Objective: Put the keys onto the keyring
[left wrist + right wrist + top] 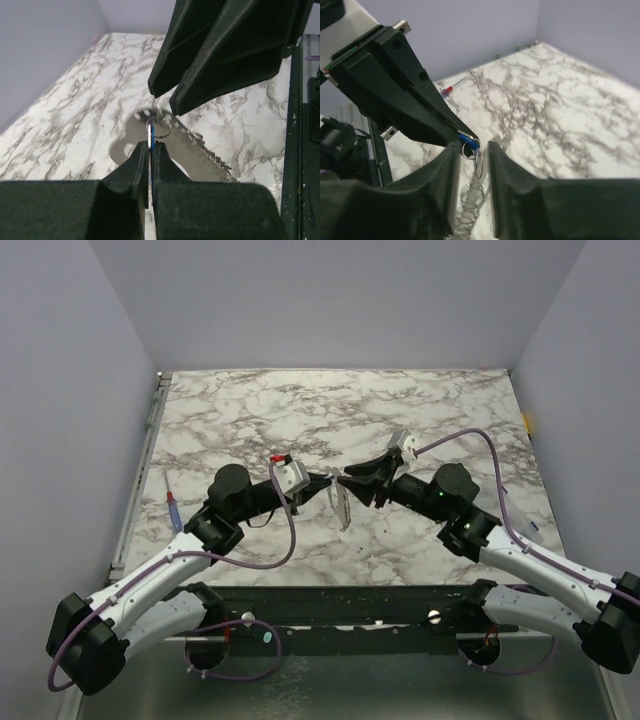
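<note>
My left gripper (151,147) is shut on a key with a bright blue head (151,133), gripping it edge-on between the pads. A thin silvery keyring (470,148) hangs at the key's head, and a beaded chain (472,200) dangles from it above the marble. My right gripper (472,150) stands open just past the left fingertips, its fingertips just clear of the ring and chain. In the top view the two grippers (330,481) (350,477) meet tip to tip above the middle of the table, the chain (342,508) hanging below them. No other keys show.
A screwdriver with a blue and red handle (173,510) lies near the table's left edge, also seen in the right wrist view as the screwdriver (451,87). Purple cables (290,540) loop beside each arm. Grey walls close the table on three sides.
</note>
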`<state>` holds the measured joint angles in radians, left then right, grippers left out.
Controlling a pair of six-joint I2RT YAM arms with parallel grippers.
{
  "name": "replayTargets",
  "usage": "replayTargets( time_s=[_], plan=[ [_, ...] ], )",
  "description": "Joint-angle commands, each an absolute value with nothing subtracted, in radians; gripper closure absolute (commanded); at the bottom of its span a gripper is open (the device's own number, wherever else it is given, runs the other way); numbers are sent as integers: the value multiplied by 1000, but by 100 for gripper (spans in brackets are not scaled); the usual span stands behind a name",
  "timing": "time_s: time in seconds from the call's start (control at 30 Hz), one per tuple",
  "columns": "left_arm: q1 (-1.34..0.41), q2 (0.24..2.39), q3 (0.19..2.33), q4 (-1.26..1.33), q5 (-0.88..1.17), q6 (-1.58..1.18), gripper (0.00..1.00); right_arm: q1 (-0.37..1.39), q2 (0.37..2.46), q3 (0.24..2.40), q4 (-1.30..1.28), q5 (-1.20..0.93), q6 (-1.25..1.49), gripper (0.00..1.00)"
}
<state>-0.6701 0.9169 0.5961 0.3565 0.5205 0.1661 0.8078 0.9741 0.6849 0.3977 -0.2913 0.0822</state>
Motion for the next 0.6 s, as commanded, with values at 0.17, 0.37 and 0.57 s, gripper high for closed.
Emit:
replayTargets(
  time_s=[0.17,0.37,0.57],
  plan=[
    [-675,996,749,79,345,179,100,805,950,648,271,-7,163,32],
    [-674,1110,842,-9,283,149,100,805,874,606,260,200,153,30],
    [-675,1305,998,-31,222,88,100,805,832,581,226,396,156,28]
  ],
)
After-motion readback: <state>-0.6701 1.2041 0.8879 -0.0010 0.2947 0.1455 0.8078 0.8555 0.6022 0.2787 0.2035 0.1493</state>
